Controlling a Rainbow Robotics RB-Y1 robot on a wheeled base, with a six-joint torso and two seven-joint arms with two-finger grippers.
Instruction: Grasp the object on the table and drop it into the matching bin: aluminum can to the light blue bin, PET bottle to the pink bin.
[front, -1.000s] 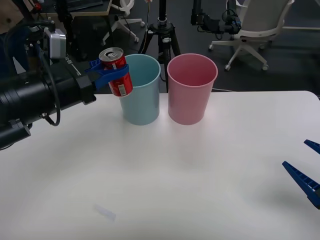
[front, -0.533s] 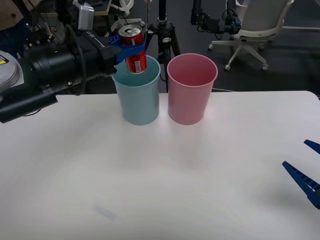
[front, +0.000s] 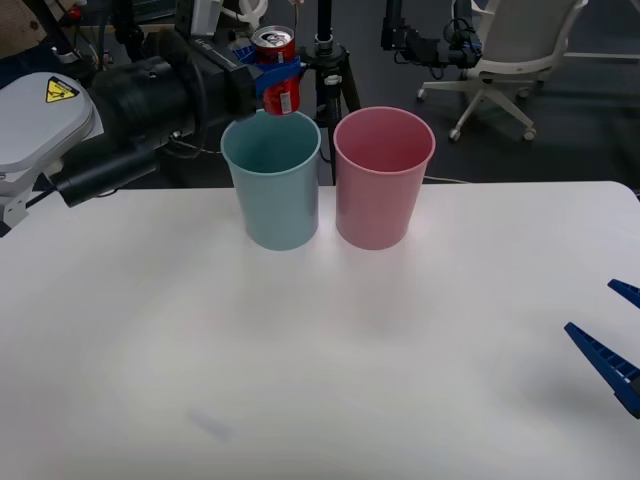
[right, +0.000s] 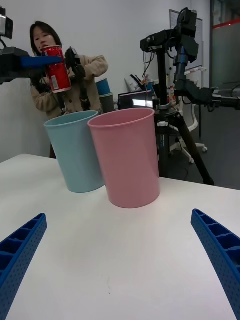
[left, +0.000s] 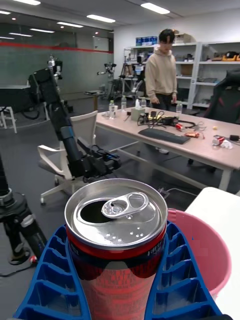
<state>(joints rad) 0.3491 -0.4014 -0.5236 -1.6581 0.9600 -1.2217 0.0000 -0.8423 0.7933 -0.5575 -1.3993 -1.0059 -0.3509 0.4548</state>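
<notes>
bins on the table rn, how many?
2. The light blue bin stands at the table's far edge, the pink bin immediately on its right. Nothing suggests a hidden third.

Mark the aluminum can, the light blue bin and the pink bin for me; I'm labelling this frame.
aluminum can (front: 280, 88), front view, red side wall, held in the left gripper (front: 270, 78).
light blue bin (front: 275, 205), front view, outer wall.
pink bin (front: 380, 205), front view, outer wall.
</notes>
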